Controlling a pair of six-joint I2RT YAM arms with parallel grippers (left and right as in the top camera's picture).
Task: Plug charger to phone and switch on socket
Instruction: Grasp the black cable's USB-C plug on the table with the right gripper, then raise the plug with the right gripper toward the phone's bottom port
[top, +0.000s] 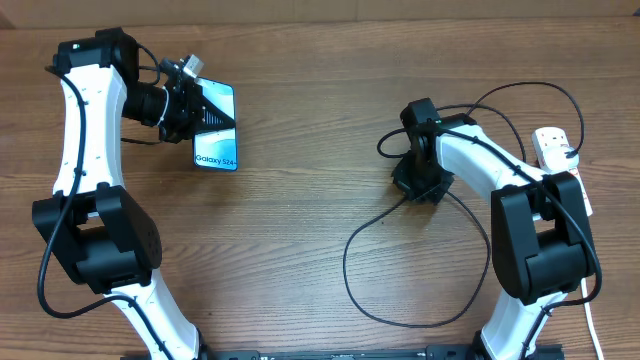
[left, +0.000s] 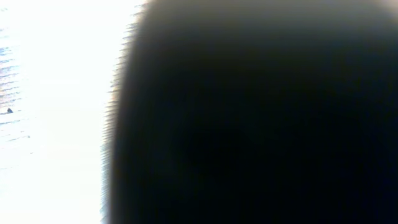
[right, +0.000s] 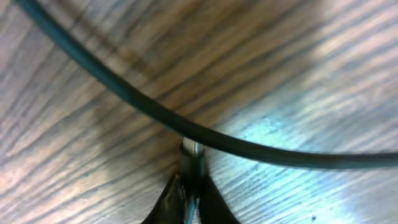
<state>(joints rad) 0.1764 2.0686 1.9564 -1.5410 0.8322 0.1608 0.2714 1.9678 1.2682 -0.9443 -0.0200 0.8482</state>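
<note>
Both clamp tight: right gripper (top: 420, 185) pinches the charger (right: 191, 158) tip, left gripper (top: 208, 108) holds the phone (top: 218, 150) well away, upper left.

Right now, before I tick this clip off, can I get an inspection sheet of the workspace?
Surface: wooden table, bare grain.
Job's things: phone at left, screen lit; charger looped on the table; socket at right edge.
Clutter: nothing seen.
Hands: left hand shut on the phone; right hand shut on the charger's connector tip.
Cables: charger not plugged into the phone; white cord by the right arm.
Surroundings: nothing seen.
</note>
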